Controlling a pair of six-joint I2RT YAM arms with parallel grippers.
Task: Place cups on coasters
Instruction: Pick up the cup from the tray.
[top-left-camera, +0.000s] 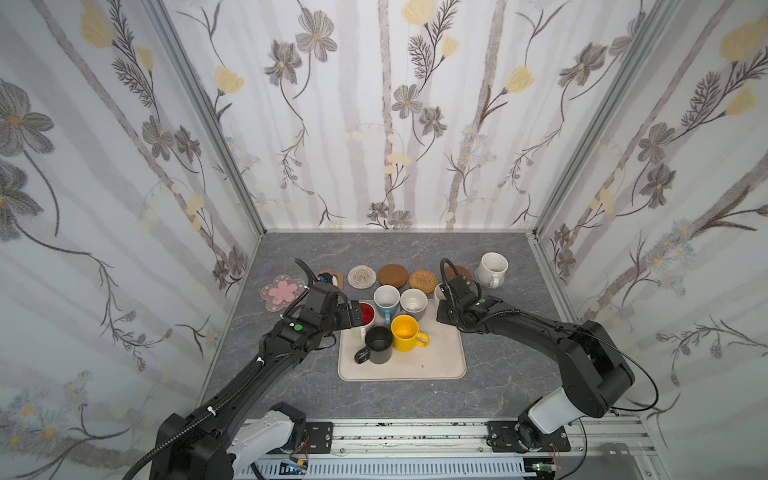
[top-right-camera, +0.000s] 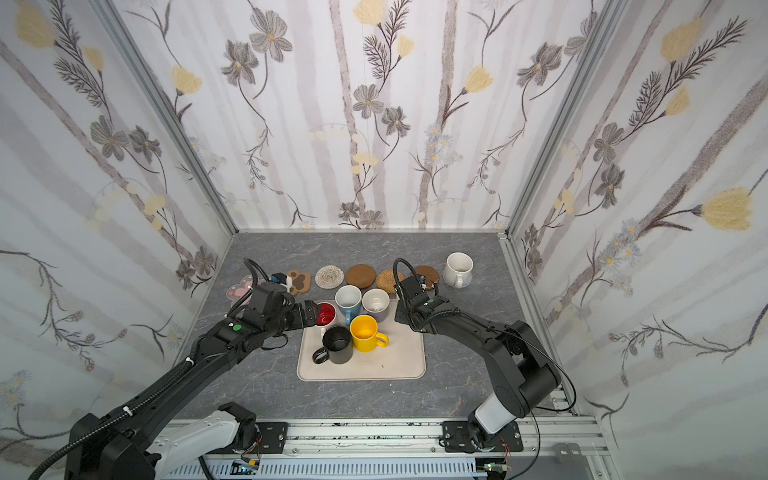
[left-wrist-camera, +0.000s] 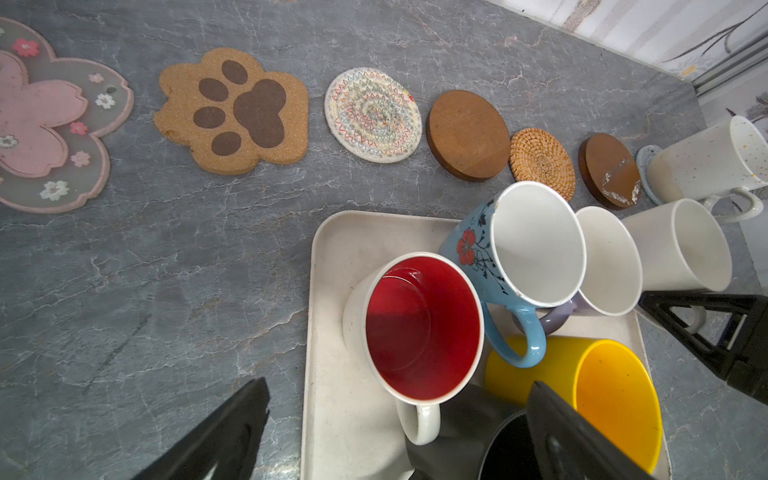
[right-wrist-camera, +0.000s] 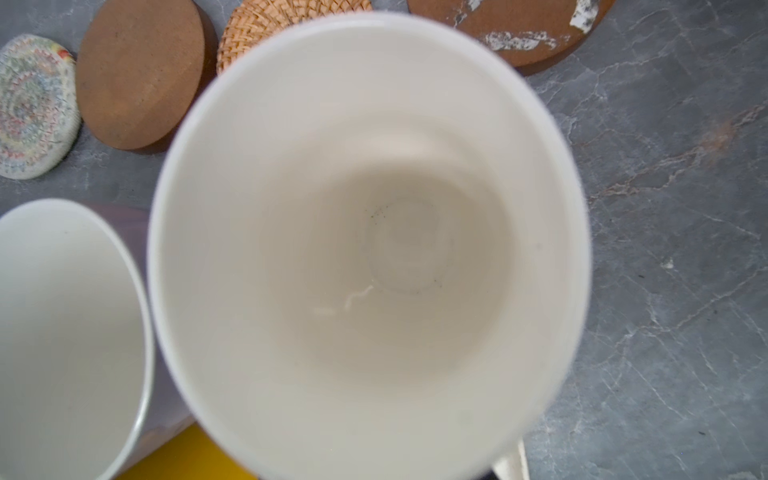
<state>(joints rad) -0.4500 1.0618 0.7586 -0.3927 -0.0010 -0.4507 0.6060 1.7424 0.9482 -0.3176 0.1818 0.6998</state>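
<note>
While the left fingers (left-wrist-camera: 232, 436) hung spread above the red-lined mug (left-wrist-camera: 424, 328) on the tray (left-wrist-camera: 332, 291), the right fingers (left-wrist-camera: 744, 361) sat at the handle of the cream mug (left-wrist-camera: 681, 245). Couldn't tell their grip. Lavender mug (left-wrist-camera: 609, 262) crowded it, rattan coaster (left-wrist-camera: 542, 164) just behind.

Just ahead of the left hand (left-wrist-camera: 399, 436) stands the red-lined mug (left-wrist-camera: 422, 328), upright; the light blue mug (left-wrist-camera: 536, 245), lavender mug (top-left-camera: 414, 301), yellow mug (left-wrist-camera: 615, 395) and black mug (top-left-camera: 379, 340) crowd around it. A plain cream mug (right-wrist-camera: 365, 249) sits under the right hand (left-wrist-camera: 698, 324) — perhaps gripped. Farther out, coasters (left-wrist-camera: 467, 135) form a row — the speckled mug (top-left-camera: 491, 268) stands on the grey coaster (left-wrist-camera: 648, 166).
</note>
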